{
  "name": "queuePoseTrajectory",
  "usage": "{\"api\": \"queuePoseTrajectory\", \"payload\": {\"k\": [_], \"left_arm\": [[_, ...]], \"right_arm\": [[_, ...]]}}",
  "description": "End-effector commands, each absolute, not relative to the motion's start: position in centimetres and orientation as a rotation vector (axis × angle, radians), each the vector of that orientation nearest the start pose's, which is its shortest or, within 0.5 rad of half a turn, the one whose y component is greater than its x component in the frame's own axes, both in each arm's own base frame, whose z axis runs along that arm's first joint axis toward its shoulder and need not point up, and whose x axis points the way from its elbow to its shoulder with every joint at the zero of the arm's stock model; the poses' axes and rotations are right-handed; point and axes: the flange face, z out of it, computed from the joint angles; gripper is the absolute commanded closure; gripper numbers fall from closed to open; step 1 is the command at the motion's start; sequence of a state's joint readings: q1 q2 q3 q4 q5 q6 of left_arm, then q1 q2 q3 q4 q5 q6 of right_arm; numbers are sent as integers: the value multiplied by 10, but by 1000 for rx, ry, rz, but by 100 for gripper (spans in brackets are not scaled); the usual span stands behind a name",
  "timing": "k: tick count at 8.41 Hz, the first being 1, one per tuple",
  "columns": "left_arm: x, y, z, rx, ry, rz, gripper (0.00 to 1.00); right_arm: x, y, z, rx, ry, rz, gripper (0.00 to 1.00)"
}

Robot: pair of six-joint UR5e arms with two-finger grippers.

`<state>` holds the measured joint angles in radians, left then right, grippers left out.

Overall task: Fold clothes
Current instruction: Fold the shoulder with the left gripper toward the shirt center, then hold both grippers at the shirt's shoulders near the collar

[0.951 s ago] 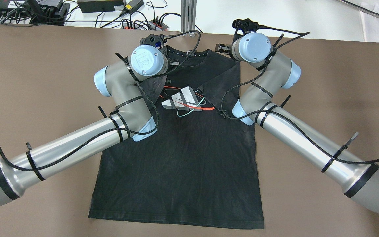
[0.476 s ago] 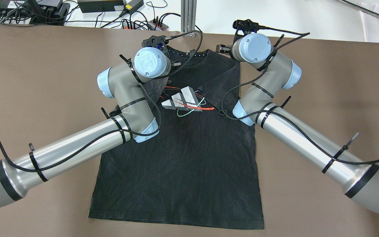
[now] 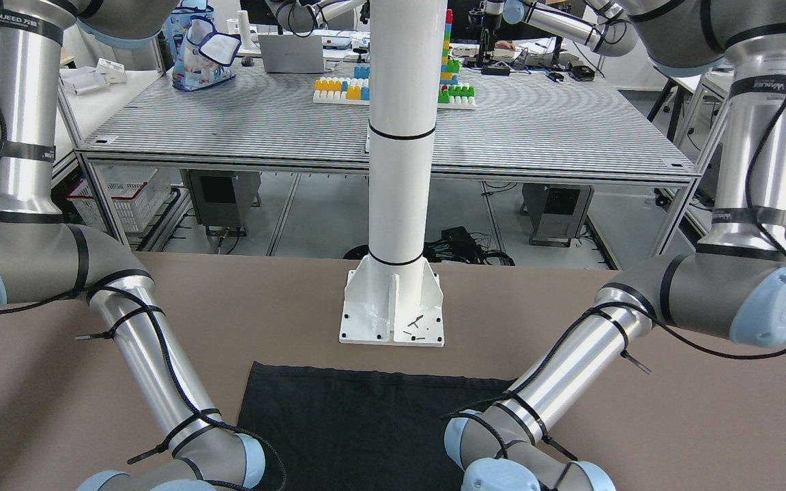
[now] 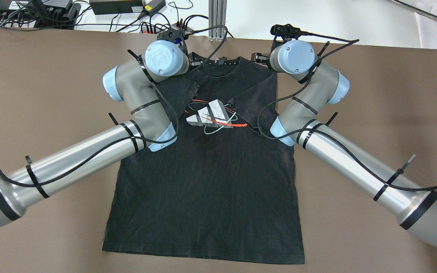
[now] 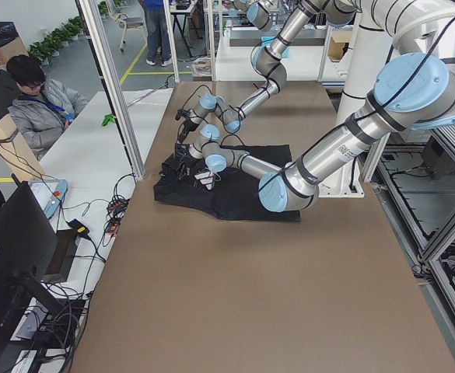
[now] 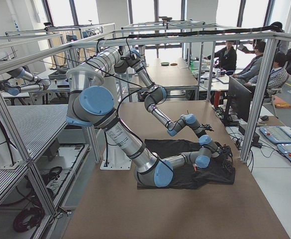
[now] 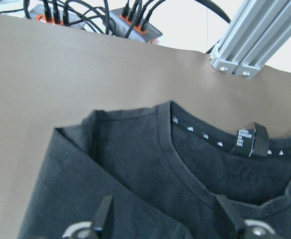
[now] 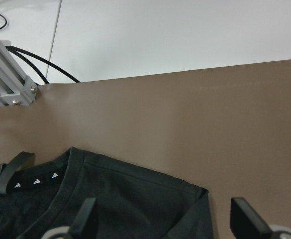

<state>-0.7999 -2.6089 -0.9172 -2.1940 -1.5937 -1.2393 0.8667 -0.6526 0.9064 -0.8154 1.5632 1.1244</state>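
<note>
Black T-shirt (image 4: 207,189) lies flat, face up, mid-desk (image 4: 374,94): collar (image 4: 222,62) at the far edge, hem (image 4: 203,256) on the near side. Both sleeves (image 4: 252,94) are already folded in across the chest, partly covering the logo (image 4: 211,115). Left gripper (image 7: 162,211) sits over the left shoulder just beside the collar, jaws about half open, nothing held. Right gripper (image 8: 165,214) is over the right shoulder corner, wide open and empty. Can't tell whether either one touches the fabric. My read: sleeve folds are done and we're at the shoulder grab for the lengthwise fold, far end onto near. Next move needs both grippers to drop and pinch shoulder plus folded sleeve layer together. Then lift in sync and carry toward the hem at equal pace so the fold line stays square. Risk: pinching only the top layer, which would let the sleeve flop back out.
</note>
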Motion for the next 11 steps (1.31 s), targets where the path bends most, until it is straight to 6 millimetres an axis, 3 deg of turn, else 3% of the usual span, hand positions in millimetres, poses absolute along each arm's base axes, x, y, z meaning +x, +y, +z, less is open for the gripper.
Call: {"api": "queuePoseTrajectory", "payload": {"k": [1,2,3,7,11], "left_arm": [[464,-741,219,561,885,-317,0],[466,-741,268,612,932,-290,0],[470,-742,300,635,961,-281,0],[476,-746,318,614,932,-282,0],[485,-758,311,592,916,-297,0]], "right_arm": [[-451,-738,290,627,-802,388,6],[-449,-736,292,628,-803,387,6],[-449,-735,295,627,-802,388,6],[-447,-734,298,628,-801,388,6],[-446,-733,294,634,-806,389,6]]}}
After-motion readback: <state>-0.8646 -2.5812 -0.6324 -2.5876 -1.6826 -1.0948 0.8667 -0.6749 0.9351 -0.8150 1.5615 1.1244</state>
